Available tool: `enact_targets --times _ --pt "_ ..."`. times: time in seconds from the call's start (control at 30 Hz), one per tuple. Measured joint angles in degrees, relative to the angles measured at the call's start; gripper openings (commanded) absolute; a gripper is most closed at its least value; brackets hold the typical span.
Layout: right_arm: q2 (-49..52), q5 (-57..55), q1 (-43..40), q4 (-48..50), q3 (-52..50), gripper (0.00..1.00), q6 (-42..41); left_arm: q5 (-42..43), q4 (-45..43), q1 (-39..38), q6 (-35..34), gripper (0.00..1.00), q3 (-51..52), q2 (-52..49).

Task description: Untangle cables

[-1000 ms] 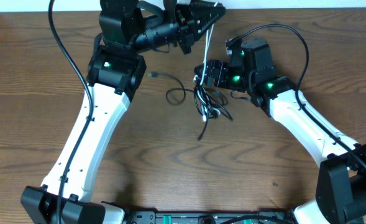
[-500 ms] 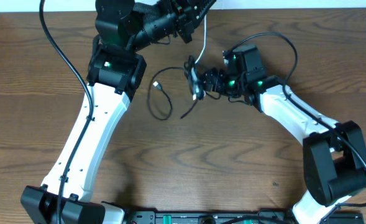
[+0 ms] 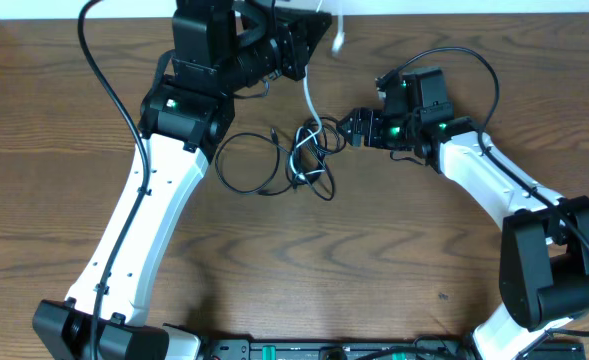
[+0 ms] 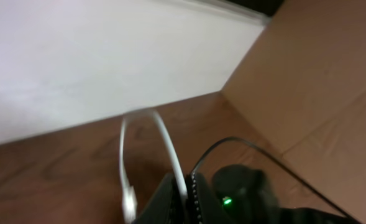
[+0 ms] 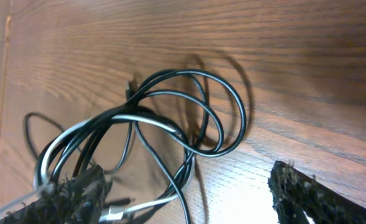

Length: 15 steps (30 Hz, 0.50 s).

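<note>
As it lies on the tabletop (image 3: pixel 394 250), black cable (image 3: pixel 307 165): tangled heap just beside right claw (image 3: pixel 350 128), at its 8 o'clock; claw spread wide, empty. White cable (image 3: pixel 305 95): rising toward 12 o'clock, pinched in closed left claw (image 4: pixel 183 185).

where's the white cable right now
Overhead, the white cable hangs from the left pincer near the far edge, running down into the black cable tangle at centre.

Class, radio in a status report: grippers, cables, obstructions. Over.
Left gripper shut on white cable. Right gripper open beside tangle. Black cable looped through white; nothing else in the way.
</note>
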State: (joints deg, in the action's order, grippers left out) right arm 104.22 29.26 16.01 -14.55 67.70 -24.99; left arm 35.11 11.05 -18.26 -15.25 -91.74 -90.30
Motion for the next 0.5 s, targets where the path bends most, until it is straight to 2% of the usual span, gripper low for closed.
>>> enact_targets --times 0.5 --pt "-0.26 2.8 0.09 -3.76 0.0 0.85 3.37 -12.59 15.45 0.0 0.02 0.08 0.0 -2.08"
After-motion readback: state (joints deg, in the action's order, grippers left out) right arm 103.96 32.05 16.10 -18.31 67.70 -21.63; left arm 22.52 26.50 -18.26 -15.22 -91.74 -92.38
